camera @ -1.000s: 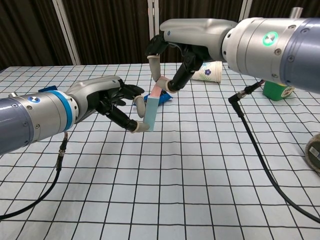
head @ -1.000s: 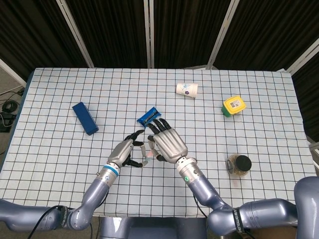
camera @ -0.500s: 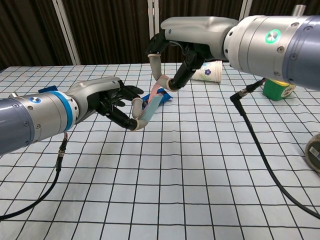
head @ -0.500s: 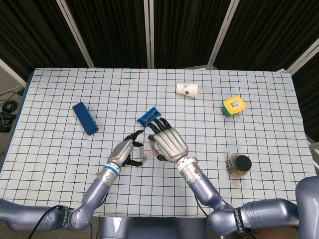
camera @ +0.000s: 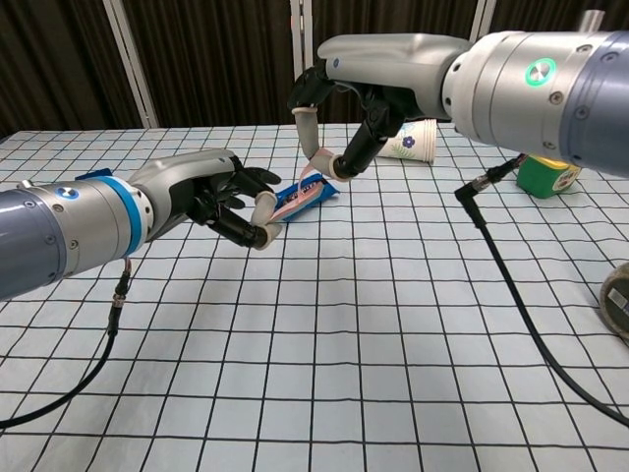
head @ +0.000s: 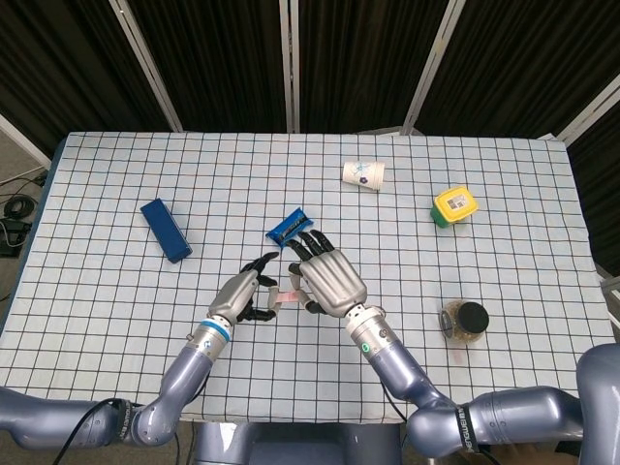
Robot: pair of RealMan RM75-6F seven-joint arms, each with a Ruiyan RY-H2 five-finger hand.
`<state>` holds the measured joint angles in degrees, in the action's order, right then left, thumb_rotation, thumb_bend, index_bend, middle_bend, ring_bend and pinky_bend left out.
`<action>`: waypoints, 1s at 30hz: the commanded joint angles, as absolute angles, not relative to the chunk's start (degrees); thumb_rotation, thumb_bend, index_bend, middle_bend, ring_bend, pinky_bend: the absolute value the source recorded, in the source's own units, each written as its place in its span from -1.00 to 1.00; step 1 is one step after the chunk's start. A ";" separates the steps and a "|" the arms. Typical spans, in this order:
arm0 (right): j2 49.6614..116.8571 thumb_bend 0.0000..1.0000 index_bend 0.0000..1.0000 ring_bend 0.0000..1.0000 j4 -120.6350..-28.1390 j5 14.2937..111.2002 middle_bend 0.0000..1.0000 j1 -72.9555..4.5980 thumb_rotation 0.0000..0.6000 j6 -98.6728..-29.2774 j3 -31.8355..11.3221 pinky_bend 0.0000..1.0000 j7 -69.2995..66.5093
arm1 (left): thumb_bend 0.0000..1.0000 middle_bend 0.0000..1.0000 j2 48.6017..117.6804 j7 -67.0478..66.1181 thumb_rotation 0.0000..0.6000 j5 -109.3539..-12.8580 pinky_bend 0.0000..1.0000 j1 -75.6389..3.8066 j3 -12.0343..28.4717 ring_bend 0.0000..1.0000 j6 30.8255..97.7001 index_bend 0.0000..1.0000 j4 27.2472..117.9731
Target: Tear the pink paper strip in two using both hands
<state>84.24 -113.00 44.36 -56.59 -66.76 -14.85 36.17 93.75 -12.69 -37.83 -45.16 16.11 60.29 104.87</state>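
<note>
The pink paper strip (camera: 295,200) hangs in the air between my two hands, stretched at a slant above the table. My left hand (camera: 218,200) pinches its lower left end between thumb and finger. My right hand (camera: 339,123) pinches the upper right end, its other fingers stretched out. In the head view the strip (head: 287,295) shows as a small pink sliver between the left hand (head: 248,294) and the right hand (head: 327,278). The strip looks whole.
A blue snack packet (head: 289,228) lies just behind the hands. A blue box (head: 165,230) lies at the left, a tipped paper cup (head: 363,175) at the back, a yellow-lidded green tub (head: 453,205) and a jar (head: 463,321) at the right.
The strip went from hanging almost upright to slanting up toward the right hand. My left hand stayed in place and closed further, and the right hand barely shifted.
</note>
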 commanded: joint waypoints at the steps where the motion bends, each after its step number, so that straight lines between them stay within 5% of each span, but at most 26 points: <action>1: 84.16 -0.23 0.55 -1.00 -113.01 44.48 -0.75 -56.56 1.00 -66.69 -14.82 -1.00 35.99 | 0.06 -1.00 93.67 -12.61 1.00 -37.67 -1.00 -45.14 16.09 -1.00 60.20 0.56 104.83; 30: 76.24 -0.23 0.55 -1.00 -110.93 52.97 -0.75 -51.70 1.00 -65.65 -11.48 -1.00 31.55 | 0.07 -1.00 88.54 -5.56 1.00 -40.01 -1.00 -40.01 13.41 -1.00 55.63 0.57 96.34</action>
